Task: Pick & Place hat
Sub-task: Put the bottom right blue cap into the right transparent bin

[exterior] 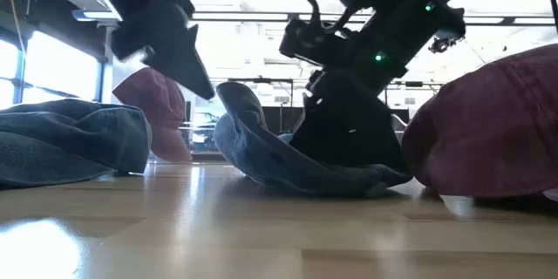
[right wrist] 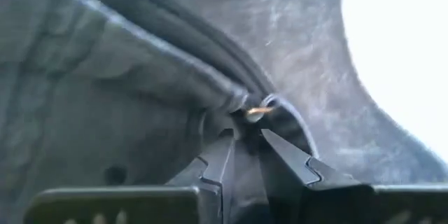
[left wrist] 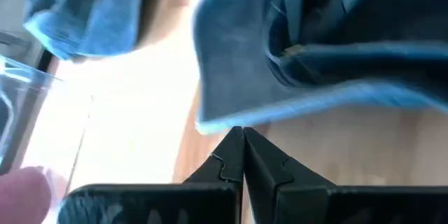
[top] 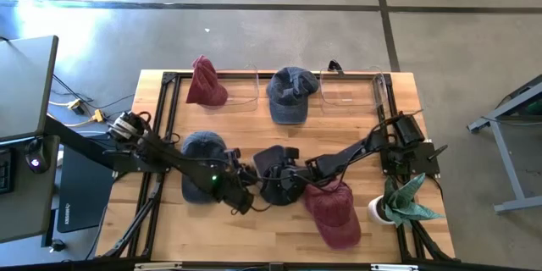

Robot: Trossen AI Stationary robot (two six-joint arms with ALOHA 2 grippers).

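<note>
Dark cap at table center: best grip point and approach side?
Grip the dark cap at its upturned brim edge, probably from above: in the low view it stands clear of the table, thin enough to pinch. The right gripper is already at the crown's inner seam.

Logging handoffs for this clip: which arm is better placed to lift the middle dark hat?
Right, probably. The right gripper is already inside the dark hat, fingers nipping its inner band. The left gripper is shut and empty, just short of the hat's edge.
</note>
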